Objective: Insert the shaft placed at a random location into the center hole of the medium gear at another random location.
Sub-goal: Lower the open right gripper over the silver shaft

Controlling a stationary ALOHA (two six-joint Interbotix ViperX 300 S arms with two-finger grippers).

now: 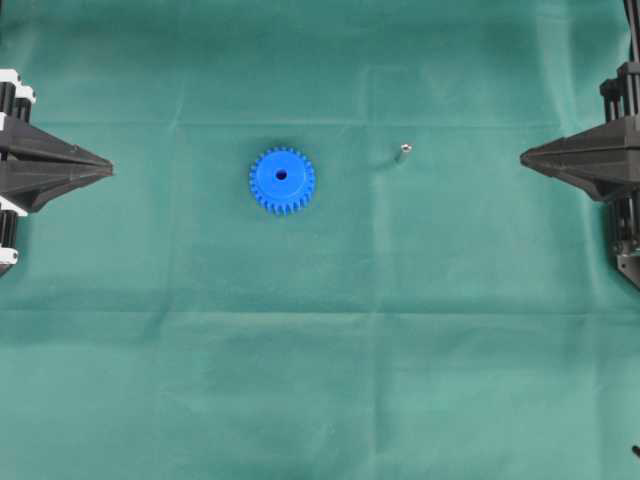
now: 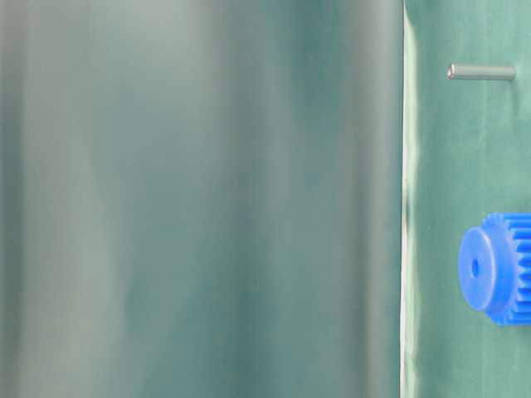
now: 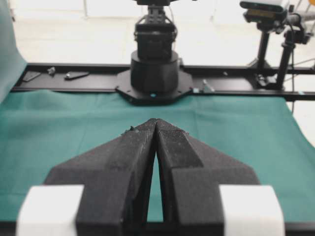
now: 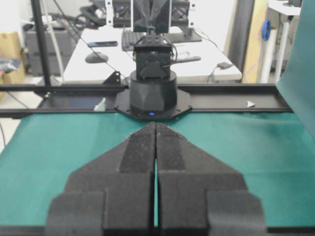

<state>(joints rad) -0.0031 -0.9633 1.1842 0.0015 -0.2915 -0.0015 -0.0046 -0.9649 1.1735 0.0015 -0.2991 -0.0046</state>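
On green cloth (image 1: 320,380), the shaft (image 1: 404,152) seemingly stands upright, long axis vertical.

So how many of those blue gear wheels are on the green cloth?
1. The blue gear lies flat, slightly left of the cloth's middle, with the small metal shaft to its right. None seems hidden.

One blue gear (image 1: 281,180), with one center hole (image 1: 281,175). One small metal shaft (image 1: 405,153). Two black grippers, left (image 1: 108,170) and right (image 1: 524,156), one at each side edge. One green cloth (image 1: 320,360) under all of it.
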